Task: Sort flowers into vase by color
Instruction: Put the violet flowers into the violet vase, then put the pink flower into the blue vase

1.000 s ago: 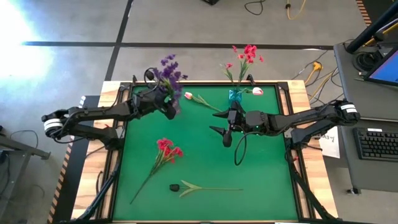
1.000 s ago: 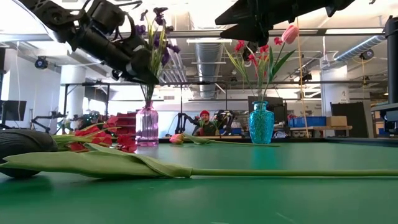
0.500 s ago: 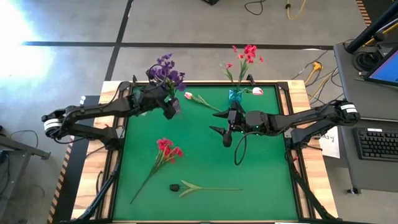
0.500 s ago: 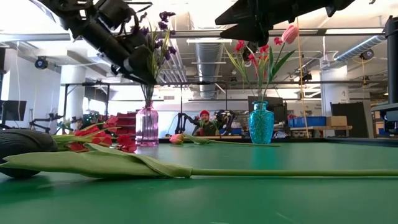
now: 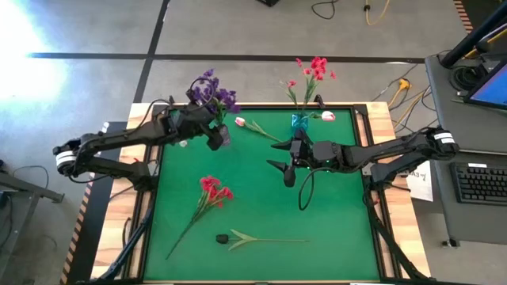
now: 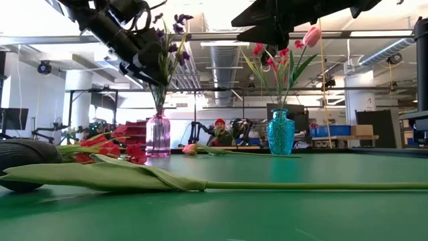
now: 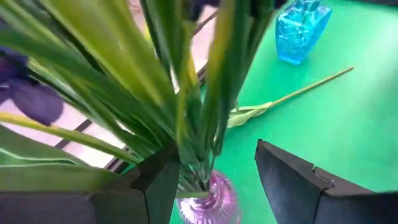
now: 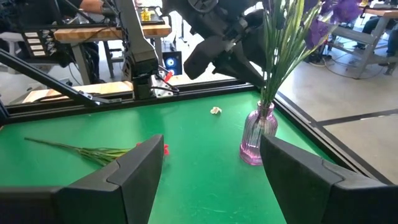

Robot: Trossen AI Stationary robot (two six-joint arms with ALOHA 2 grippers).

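Lifting a little away from the ribbed pink glass vase (image 6: pixel 158 134), the left pincer (image 5: pixel 215 134) is parting its flat dark fingers (nothing gripped between them), hovering just above the vase neck, where the purple sprays (image 5: pixel 212 89) are standing on thin green stems. Right of that vase, the right pincer (image 5: pixel 288 169) is hanging open and empty over the green felt bench (image 5: pixel 333 229).
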